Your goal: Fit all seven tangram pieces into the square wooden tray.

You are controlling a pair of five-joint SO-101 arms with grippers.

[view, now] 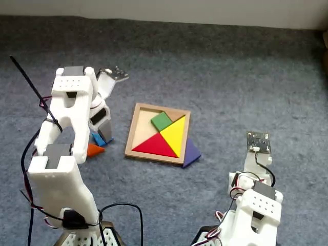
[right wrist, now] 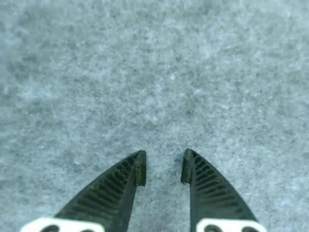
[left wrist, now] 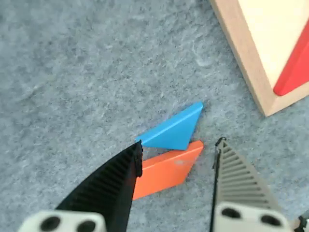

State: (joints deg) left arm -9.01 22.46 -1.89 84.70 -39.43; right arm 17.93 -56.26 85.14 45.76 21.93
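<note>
You're working over a blue-grey carpet [view: 230, 77]; a pale wall [view: 205, 10] runs along its far edge.

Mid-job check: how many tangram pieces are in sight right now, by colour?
green piece: 1
yellow piece: 1
red piece: 1
purple piece: 1
blue piece: 1
orange piece: 1
Total: 6 visible
</note>
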